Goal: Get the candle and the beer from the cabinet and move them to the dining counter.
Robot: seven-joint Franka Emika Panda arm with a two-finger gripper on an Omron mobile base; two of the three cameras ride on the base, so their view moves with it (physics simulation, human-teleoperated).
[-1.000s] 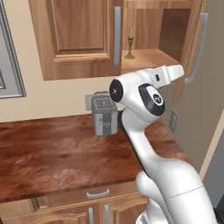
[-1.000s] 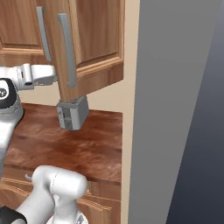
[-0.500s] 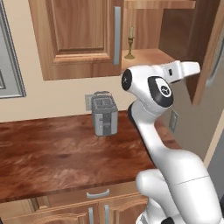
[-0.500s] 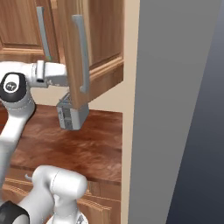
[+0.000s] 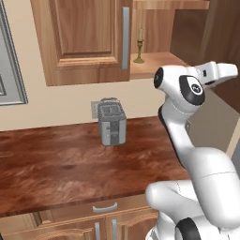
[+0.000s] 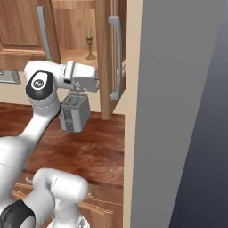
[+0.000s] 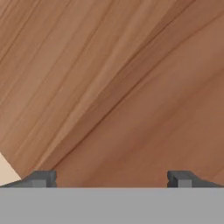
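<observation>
Now pressing the gripper, spread wide and holding nothing, flat against the swung-out door of the cabinet, probably to clear access to the candle standing at twelve o'clock on its shelf.

The candle stands on the open cabinet's shelf; a grey toaster sits on the wooden counter below
</observation>
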